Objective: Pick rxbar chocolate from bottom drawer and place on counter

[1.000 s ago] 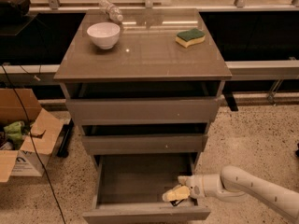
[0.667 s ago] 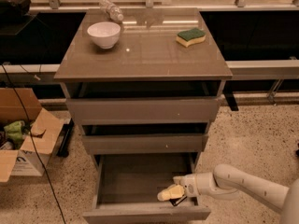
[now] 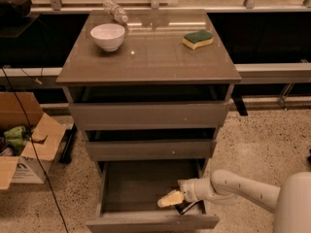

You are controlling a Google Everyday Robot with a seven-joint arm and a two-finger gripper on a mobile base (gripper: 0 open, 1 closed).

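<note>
The bottom drawer [image 3: 126, 191] is pulled open and its grey floor shows. My gripper [image 3: 170, 198], with a pale yellow tip, reaches in from the right and sits low over the drawer's front right corner. A small dark flat thing [image 3: 186, 208], likely the rxbar chocolate, lies just under and behind the gripper and is mostly hidden by it. I cannot tell whether the gripper touches it. The glossy grey-brown counter [image 3: 150, 57] tops the cabinet.
On the counter stand a white bowl [image 3: 108, 36], a green-and-yellow sponge [image 3: 198, 39] and a lying plastic bottle [image 3: 115, 11]. The two upper drawers [image 3: 148, 114] are slightly open. A cardboard box [image 3: 22, 137] and a black cable [image 3: 29, 144] are on the floor at the left.
My gripper has moved a little to the left, further over the drawer floor, staying low at the front right corner.
</note>
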